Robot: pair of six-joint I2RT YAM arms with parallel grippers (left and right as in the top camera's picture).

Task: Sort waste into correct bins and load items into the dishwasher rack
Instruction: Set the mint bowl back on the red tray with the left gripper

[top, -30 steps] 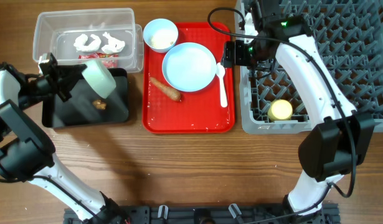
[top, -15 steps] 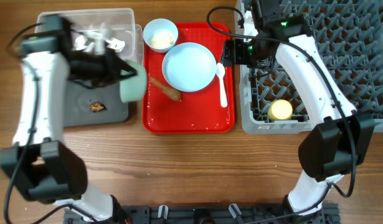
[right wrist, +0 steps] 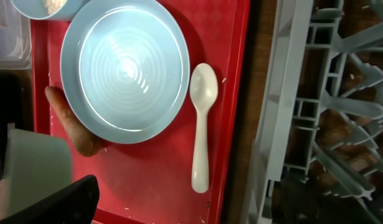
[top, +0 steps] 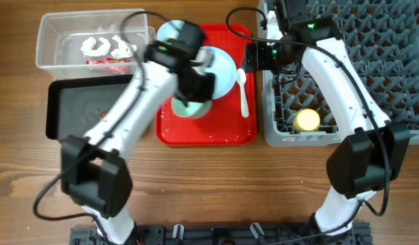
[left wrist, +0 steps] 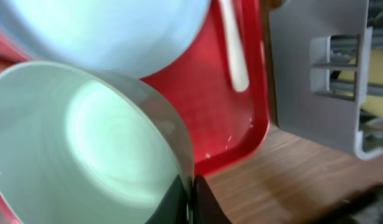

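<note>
My left gripper (top: 197, 87) is shut on the rim of a pale green bowl (top: 191, 107) and holds it tilted over the red tray (top: 226, 133). The left wrist view shows its fingertips (left wrist: 192, 202) pinching the bowl (left wrist: 85, 137) wall. Behind it lie the blue plate (right wrist: 130, 68), the white spoon (right wrist: 202, 124) and an orange-brown stick (right wrist: 73, 127). A second bowl (top: 167, 30), holding rice, is partly hidden by the arm. My right gripper (top: 253, 58) hangs open above the spoon's top end, empty. A yellow cup (top: 306, 120) stands in the grey rack (top: 373, 61).
At the far left a clear tub (top: 52, 30) holds crumpled white paper (top: 100, 46) and a red-and-white wrapper (top: 110, 61). The black tray (top: 66, 119) lies in front of it. Rice grains dot the red tray. The rack's wall (right wrist: 284, 112) borders the tray's right edge.
My left arm has swung right, carrying the bowl from above the black tray to over the red tray. The right arm has not moved.
</note>
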